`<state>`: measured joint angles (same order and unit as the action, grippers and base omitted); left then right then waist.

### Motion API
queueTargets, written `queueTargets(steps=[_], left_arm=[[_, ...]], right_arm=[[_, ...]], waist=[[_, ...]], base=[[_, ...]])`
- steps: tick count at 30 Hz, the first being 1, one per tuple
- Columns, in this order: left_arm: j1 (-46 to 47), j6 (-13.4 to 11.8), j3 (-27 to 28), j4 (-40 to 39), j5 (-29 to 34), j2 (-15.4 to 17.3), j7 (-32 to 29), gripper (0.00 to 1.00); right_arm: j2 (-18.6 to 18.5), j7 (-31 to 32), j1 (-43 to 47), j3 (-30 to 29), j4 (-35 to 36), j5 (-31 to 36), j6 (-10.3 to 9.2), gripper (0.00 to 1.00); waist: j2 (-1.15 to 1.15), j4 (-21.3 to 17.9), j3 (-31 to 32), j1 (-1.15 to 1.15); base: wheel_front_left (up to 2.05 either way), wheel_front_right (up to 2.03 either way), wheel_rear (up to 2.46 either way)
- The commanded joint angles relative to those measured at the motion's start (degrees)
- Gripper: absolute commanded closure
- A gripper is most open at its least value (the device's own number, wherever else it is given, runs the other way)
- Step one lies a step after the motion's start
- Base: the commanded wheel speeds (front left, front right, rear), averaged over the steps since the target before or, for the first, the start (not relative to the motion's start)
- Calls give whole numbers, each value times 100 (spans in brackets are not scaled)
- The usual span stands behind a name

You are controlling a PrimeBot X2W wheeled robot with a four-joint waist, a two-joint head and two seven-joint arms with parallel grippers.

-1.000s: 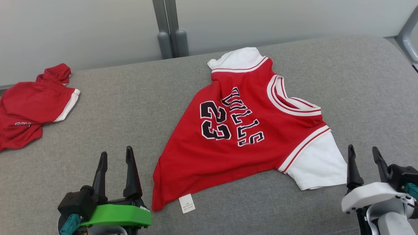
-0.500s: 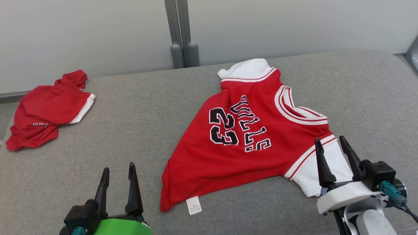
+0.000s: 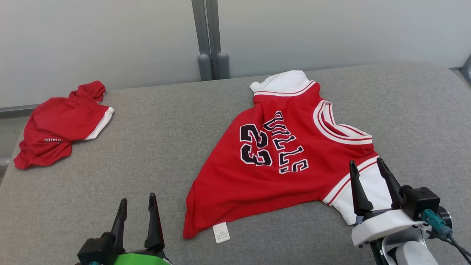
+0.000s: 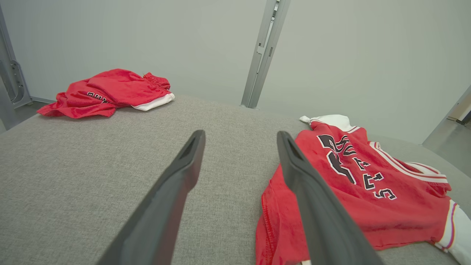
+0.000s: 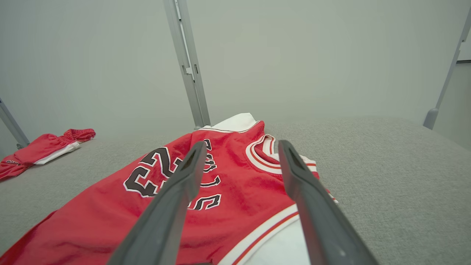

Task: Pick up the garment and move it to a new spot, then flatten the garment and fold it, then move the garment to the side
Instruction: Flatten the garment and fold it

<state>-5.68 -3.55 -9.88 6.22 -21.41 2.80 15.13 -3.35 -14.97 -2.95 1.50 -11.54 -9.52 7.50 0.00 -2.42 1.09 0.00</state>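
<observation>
Right gripper point(image 3: 365, 161) has shifted over the jersey point(image 3: 228, 184) at its white sleeve, jaws spread, seemingly not touching.

1. Red shorts point(image 3: 62, 125) w/ white trim, crumpled, at far-left back corner of grey fabric-covered worktop point(image 3: 154, 147).
2. Small lettering point(image 3: 53, 140) near one hem, unreadable.
3. Grey metal post point(image 3: 209, 36) upright behind worktop, against pale wall point(image 3: 92, 44).
4. A second post point(image 5: 447, 73), also grey, past worktop's right end.
</observation>
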Motion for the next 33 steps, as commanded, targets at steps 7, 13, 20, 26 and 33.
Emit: queueTargets(steps=[7,13,20,26,33], left_arm=[[-133,64,-125,201,-18,19,1,0],[-198,200,-442,645,-131,20,-385,0],[-142,230,-767,1104,-760,22,-1045,0],[196,100,-779,1431,-1179,20,-1000,0],[453,85,-795,1715,-1454,21,-868,0]], right_arm=[[17,-25,57,-94,-10,79,-2,0],[27,-27,93,-193,-49,112,-2,0],[38,-25,19,-179,-56,92,-2,0],[41,-25,-86,-221,0,88,-2,0],[43,-25,-118,-310,27,118,-2,0]], waist=[[0,-17,4,0],[0,-50,-31,0],[0,-204,-165,0],[0,-391,-374,0],[0,-510,-507,0]], base=[[0,0,0],[0,0,0],[0,0,0],[0,0,0],[0,0,0]])
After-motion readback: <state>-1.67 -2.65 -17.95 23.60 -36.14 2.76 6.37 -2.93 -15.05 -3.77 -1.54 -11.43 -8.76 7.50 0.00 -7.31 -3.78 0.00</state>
